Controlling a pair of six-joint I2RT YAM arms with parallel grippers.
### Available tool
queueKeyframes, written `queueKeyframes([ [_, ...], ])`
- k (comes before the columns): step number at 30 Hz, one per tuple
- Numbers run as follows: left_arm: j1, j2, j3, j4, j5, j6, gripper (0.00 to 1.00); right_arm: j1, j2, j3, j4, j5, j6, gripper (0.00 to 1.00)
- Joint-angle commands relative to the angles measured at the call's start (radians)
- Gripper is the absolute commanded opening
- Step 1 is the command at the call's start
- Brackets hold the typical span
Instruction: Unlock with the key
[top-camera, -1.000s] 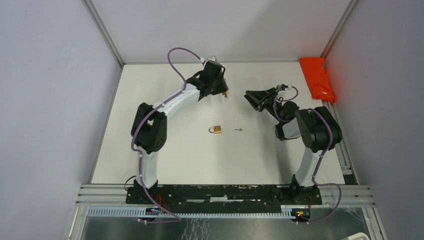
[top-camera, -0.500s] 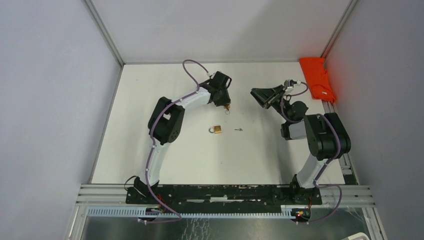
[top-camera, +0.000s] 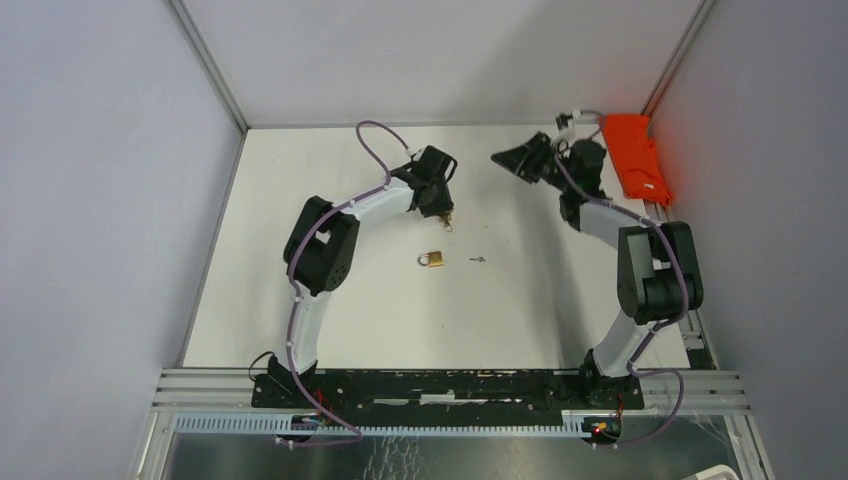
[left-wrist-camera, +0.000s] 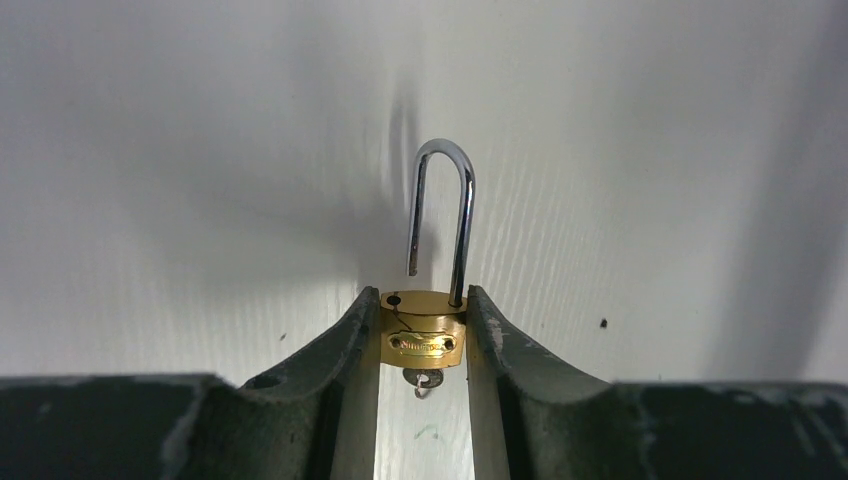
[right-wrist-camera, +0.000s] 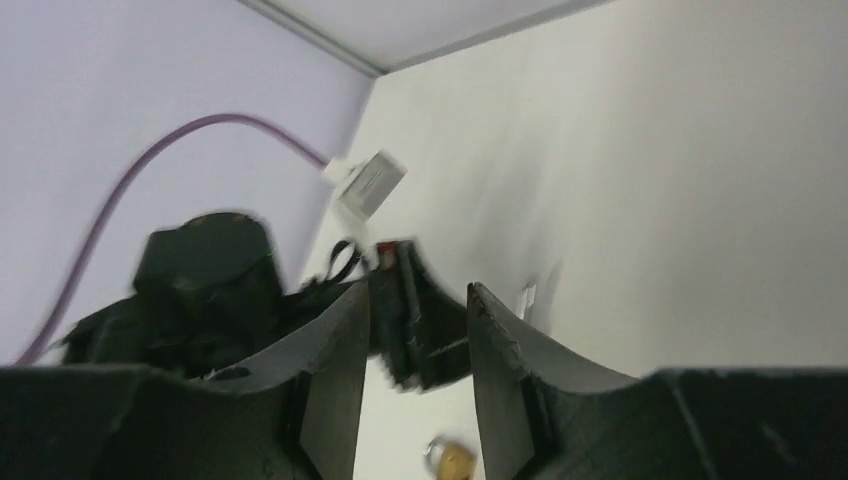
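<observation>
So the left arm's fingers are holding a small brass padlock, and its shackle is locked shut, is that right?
Not quite. The left arm's fingers do hold the small brass padlock, but its shackle is open: one leg hangs free of the body. The left wrist view shows it.

room around loose padlock (top-camera: 431, 259), red cloth (top-camera: 636, 157) fills far-right corner

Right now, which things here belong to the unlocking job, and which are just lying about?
Job: brass padlock clamped in the left fingers, its key; second padlock, loose key.
Lying about: orange cloth.
</observation>
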Motion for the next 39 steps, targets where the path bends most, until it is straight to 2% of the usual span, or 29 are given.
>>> queueKeyframes([
  [1,-0.003,-0.15,-0.022,0.017,-0.033,0.04,0.02,0.039,0.024,0.31,-0.688,0.105,-0.499,0.46],
  [6,-0.007,-0.213,-0.032,0.005,-0.016,0.086,0.02,0.108,0.205,0.634,-1.09,0.133,-0.725,0.42],
  [9,-0.006,-0.234,-0.029,0.005,0.007,0.13,0.02,0.152,0.21,0.615,-1.074,0.156,-0.742,0.37],
  [10,-0.006,-0.239,-0.029,0.005,0.013,0.141,0.02,0.157,0.215,0.61,-1.061,0.15,-0.737,0.32],
  [12,-0.007,-0.249,-0.03,0.0,0.022,0.155,0.02,0.164,0.245,0.63,-1.059,0.12,-0.726,0.11],
  [14,-0.008,-0.258,-0.038,0.005,0.04,0.165,0.02,0.177,0.263,0.65,-1.049,0.095,-0.727,0.01],
  [15,-0.008,-0.263,-0.043,0.008,0.052,0.167,0.02,0.184,0.266,0.657,-1.042,0.09,-0.728,0.0],
  [24,-0.018,-0.299,-0.085,0.002,0.076,0.213,0.02,0.189,0.181,0.56,-0.842,0.124,-0.641,0.0],
  [30,-0.027,-0.304,-0.092,0.004,0.071,0.249,0.02,0.214,0.241,0.696,-0.962,0.085,-0.682,0.0],
  [39,-0.045,-0.306,-0.079,0.014,0.122,0.293,0.02,0.251,0.263,0.71,-0.956,0.07,-0.675,0.0],
])
